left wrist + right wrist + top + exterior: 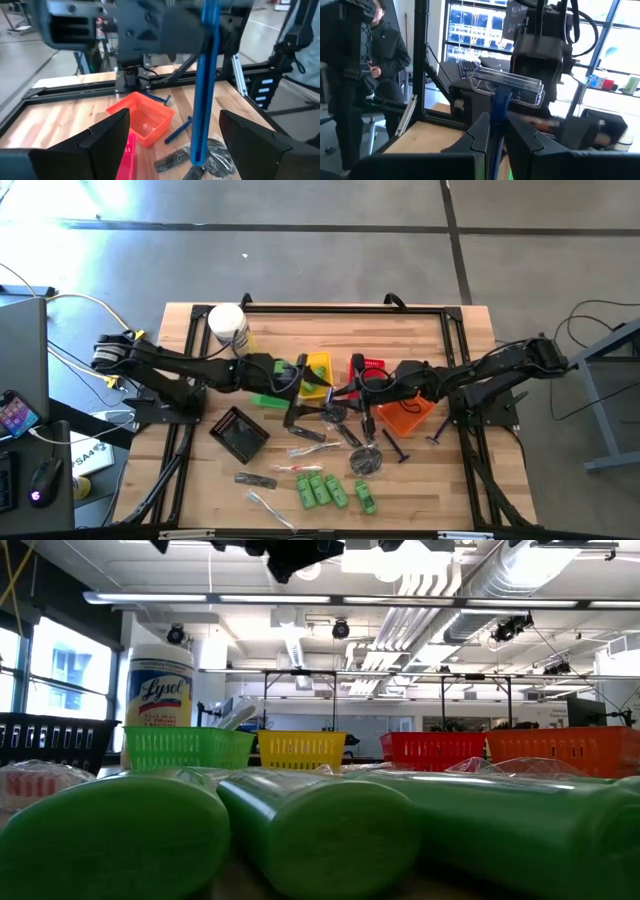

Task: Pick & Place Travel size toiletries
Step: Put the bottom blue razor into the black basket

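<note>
Right gripper (494, 134) pinches a blue razor (506, 95) by its handle, head up, held above the middle of the worktop (200, 480) between the yellow basket (318, 367) and red basket (408, 416). Your left gripper (172, 137) faces it, fingers spread wide on either side of the razor's handle. If this is a handover, centre that handle between the left fingers (102, 135) before closing, and release only afterwards. Green bottles (325, 490) wait near the front edge.

Jar (229, 327) at table's (420, 490) back left, baskets (318, 370) in a middle row, bottles (326, 489) at the front
</note>
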Robot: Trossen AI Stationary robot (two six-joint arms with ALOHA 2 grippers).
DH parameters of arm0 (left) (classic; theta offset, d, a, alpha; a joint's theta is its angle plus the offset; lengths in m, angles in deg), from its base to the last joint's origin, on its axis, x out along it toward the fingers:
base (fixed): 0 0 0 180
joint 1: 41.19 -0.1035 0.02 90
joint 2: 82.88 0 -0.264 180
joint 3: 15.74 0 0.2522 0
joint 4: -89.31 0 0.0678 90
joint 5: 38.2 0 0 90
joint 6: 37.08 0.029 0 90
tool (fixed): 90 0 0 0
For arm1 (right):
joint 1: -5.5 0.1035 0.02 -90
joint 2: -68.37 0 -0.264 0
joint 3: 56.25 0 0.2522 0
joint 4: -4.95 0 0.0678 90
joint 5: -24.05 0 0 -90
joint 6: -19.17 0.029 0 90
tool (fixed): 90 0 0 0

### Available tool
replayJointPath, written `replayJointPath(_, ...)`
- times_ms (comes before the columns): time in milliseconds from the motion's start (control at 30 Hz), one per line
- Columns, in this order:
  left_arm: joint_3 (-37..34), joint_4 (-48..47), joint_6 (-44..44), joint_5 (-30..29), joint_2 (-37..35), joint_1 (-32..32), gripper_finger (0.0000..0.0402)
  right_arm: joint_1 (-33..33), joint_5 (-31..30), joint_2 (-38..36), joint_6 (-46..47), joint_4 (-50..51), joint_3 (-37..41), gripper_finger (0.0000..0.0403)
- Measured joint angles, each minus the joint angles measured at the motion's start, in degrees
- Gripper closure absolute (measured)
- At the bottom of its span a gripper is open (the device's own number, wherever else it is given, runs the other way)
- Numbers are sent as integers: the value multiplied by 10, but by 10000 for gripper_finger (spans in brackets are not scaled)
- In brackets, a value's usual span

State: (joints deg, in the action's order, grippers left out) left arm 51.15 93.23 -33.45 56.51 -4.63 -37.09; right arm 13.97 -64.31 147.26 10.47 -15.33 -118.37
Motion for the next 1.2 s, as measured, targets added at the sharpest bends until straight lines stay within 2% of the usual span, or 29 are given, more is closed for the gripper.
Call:
replayJointPath(100,15,-14,12,25,9,0,100,0,-6,0,-6,15,-1,372)
replayJointPath(367,25,-19,21,22,9,0,102,0,-17,0,-13,25,-1,372)
replayJointPath(467,25,-19,24,20,9,0,118,0,-17,0,-17,21,-1,371)
replayJointPath(633,25,-16,26,20,9,0,190,0,-17,0,-17,22,-1,371)
replayJointPath(900,25,-12,48,18,9,0,375,0,-17,0,-19,21,-1,371)
replayJointPath(1100,25,-12,51,20,9,0,368,0,-32,0,-19,21,-1,371)
replayJointPath(1200,25,-12,51,20,8,0,378,0,-46,0,-16,20,-1,362)
